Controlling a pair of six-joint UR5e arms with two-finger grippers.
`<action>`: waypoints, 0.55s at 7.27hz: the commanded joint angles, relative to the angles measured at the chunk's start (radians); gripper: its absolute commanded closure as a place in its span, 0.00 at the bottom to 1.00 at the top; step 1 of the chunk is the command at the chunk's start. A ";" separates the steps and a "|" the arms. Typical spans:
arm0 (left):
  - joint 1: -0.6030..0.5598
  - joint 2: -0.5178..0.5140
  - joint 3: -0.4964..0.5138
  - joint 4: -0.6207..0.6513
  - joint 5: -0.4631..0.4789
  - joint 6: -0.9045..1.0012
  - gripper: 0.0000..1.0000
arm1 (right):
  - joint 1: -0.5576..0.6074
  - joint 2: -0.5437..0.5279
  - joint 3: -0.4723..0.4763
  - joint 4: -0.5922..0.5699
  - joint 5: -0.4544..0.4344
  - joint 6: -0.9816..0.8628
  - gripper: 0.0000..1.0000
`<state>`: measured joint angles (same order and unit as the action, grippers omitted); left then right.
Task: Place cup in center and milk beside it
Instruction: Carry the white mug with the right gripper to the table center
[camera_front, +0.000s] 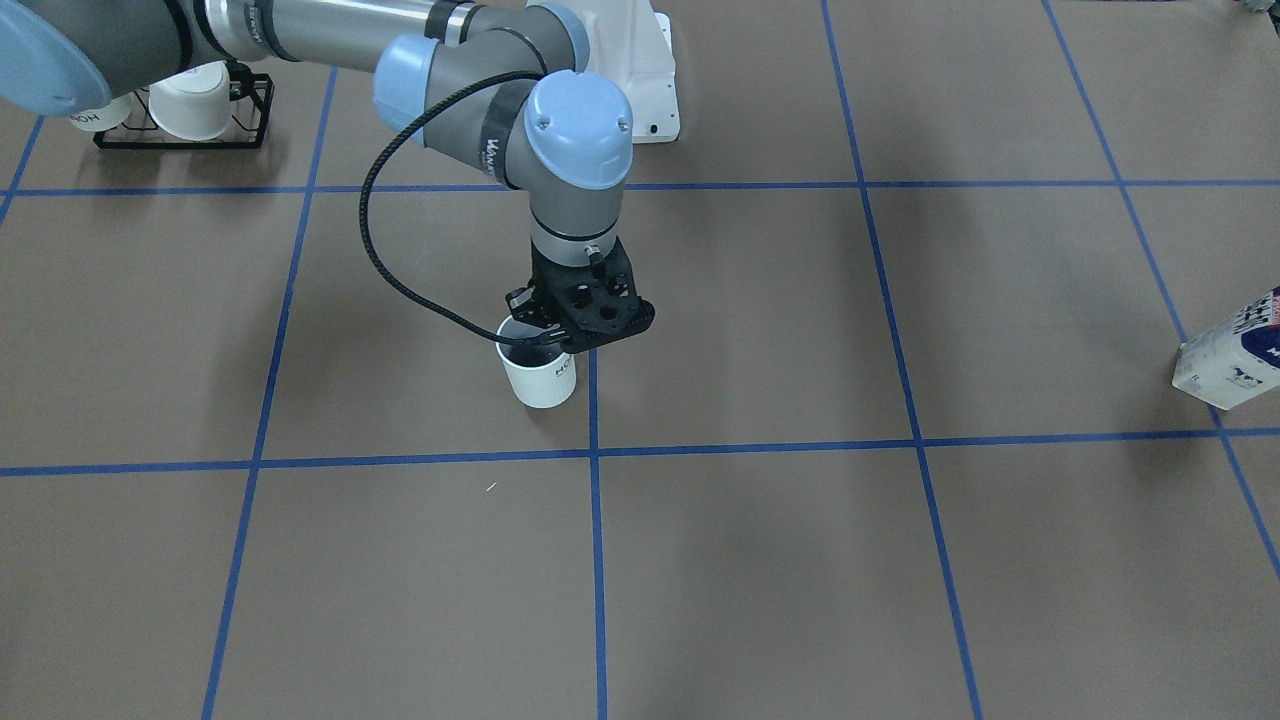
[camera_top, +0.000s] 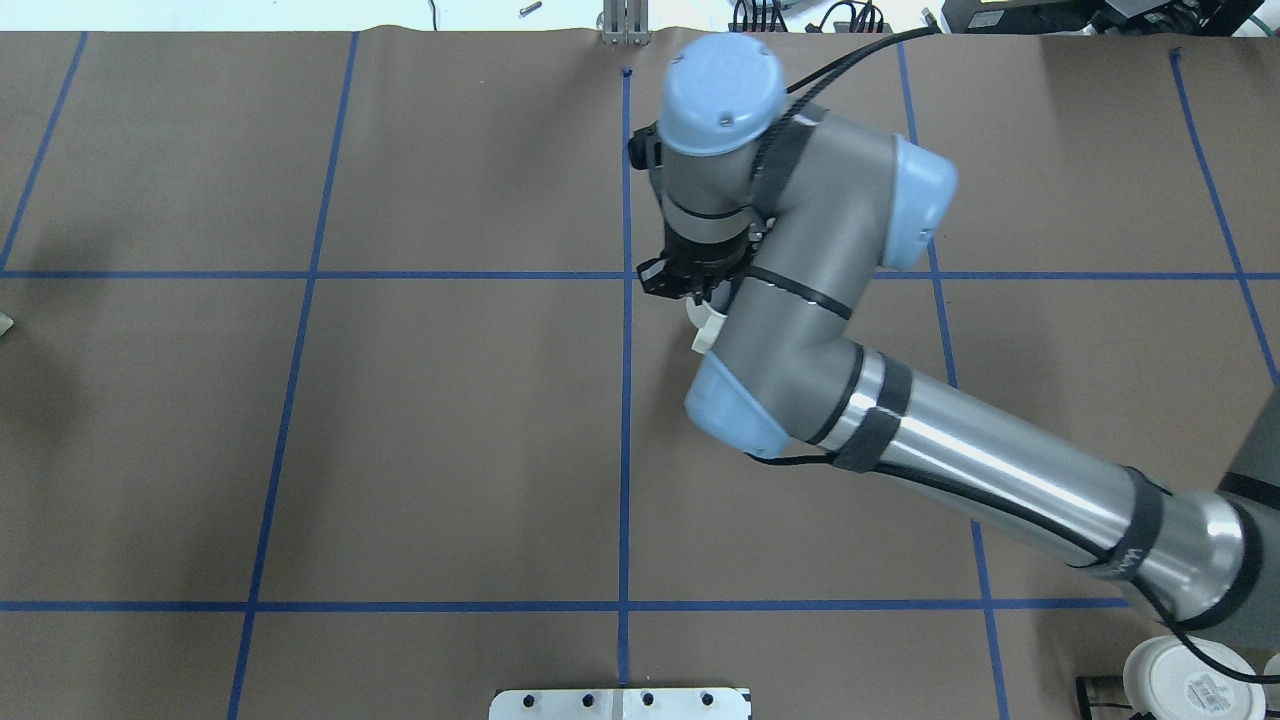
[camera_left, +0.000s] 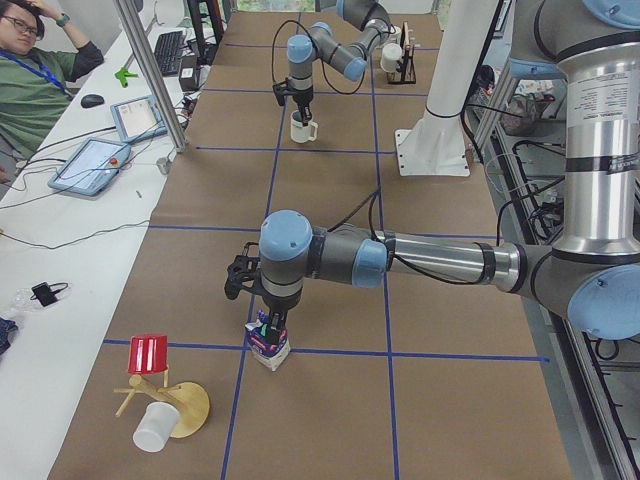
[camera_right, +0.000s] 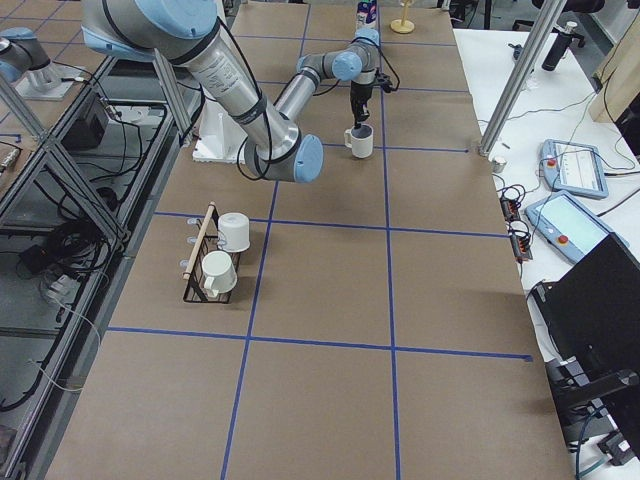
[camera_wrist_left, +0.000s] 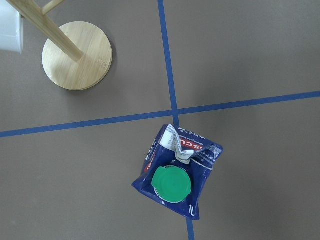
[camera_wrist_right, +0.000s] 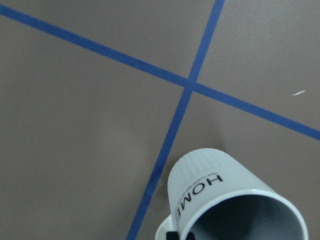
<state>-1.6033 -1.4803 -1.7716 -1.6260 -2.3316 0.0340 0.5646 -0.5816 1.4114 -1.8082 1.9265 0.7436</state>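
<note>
A small white cup (camera_front: 540, 378) is held upright above the center (camera_front: 660, 380) of the desk, far from every edge. It is just beside the middle blue tape line (camera_front: 594, 410), on the robot's right of it. The cup has ribbed sides, a grey inside, a small loop handle and the word HOME in black.

The right gripper (camera_front: 533, 338) hangs straight down over the cup with its fingers at the rim, next to the handle. They clamp the rim.

The milk (camera_front: 1232, 358) stands well apart from the cup, near the desk's end on the robot's left, at a crossing of tape lines. It is a gable-top carton, navy blue on top and white lower down, with red lettering and a round green cap (camera_wrist_left: 171, 184). The left gripper (camera_left: 268, 322) is at its top; whether it is spread or closed cannot be told.

A wooden stand (camera_wrist_left: 76, 55) sits near the milk, toward the operators' corner. A black rack (camera_front: 230, 143) with two white mugs sits near the robot's edge, toward the right end.
</note>
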 joint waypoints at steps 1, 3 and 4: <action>0.000 0.000 0.001 0.002 0.000 0.001 0.01 | -0.040 0.026 -0.041 0.000 -0.003 -0.006 1.00; 0.000 0.000 0.003 0.002 0.000 0.001 0.01 | -0.046 0.048 -0.077 0.003 -0.006 -0.029 1.00; 0.000 0.000 0.012 0.000 0.000 0.003 0.01 | -0.046 0.052 -0.081 0.003 -0.006 -0.029 1.00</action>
<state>-1.6030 -1.4803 -1.7666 -1.6248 -2.3316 0.0357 0.5204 -0.5371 1.3427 -1.8059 1.9210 0.7185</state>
